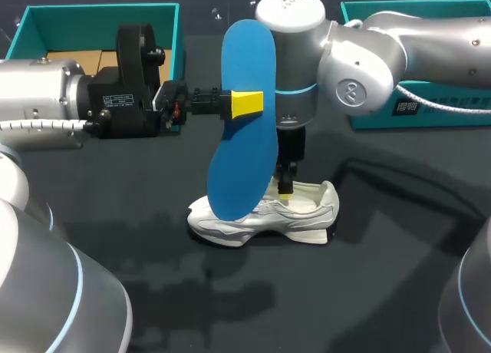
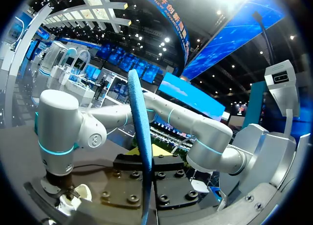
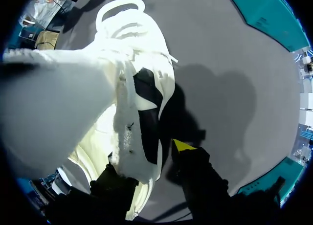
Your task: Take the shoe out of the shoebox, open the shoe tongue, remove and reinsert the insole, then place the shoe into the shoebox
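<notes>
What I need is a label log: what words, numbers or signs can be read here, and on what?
White sticker on the left arm: print too small to read.
Round emblem on the right arm: a sign, with no readable letters.
Dark mark on the box: too blurred to read.
Insole and shoe: no print visible.

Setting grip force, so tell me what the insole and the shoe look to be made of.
The insole looks like fairly stiff foam, matte blue: held upright, it stays flat, and it shows a thin edge in the left wrist view. The shoe seems to be soft white textile with smoother overlays; the edge of its opening looks pliable in the right wrist view. The exact fabrics can't be told.
</notes>
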